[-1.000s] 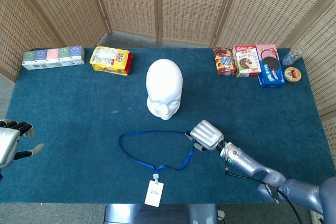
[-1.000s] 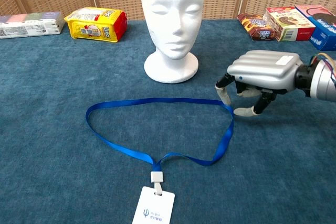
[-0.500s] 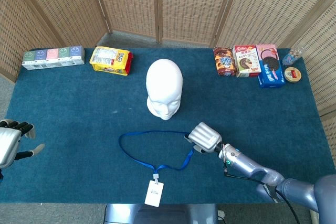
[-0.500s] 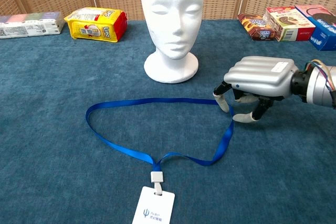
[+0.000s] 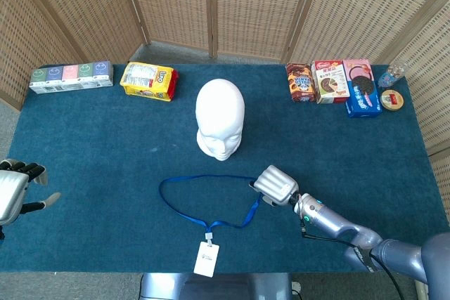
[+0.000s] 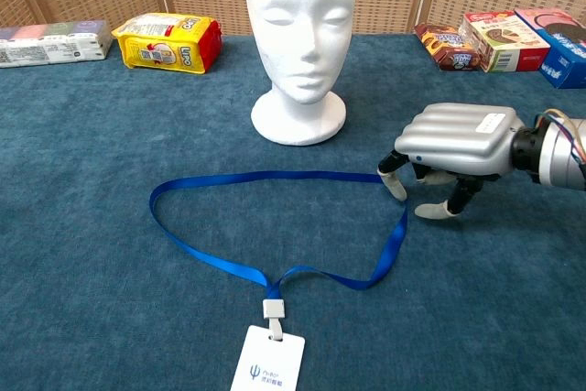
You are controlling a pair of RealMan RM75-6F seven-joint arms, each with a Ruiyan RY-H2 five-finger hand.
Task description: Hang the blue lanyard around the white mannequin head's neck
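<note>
Backdrop: wicker folding screens [image 5: 211, 5] stood behind a table with blue cloth [image 5: 105, 152].
Mannequin head [image 6: 300, 38]: white, upright mid-table, face toward the robot, neck bare.
Lanyard [image 6: 275, 226]: blue loop lay flat on the cloth in front of the head, white badge [image 6: 268, 363] at its near end.
Right hand [image 6: 449, 148]: palm down at the loop's right corner, fingers curled toward the cloth, fingertips [image 6: 396, 188] just at the strap; could not tell whether it had hold of it.
Left hand [image 5: 15, 191]: at the table's left edge, well apart from the lanyard, fingers apart, holding nothing.
Extras: snack boxes [image 5: 330, 81] far right, yellow packet [image 5: 148, 81] and carton row [image 5: 70, 76] far left.
</note>
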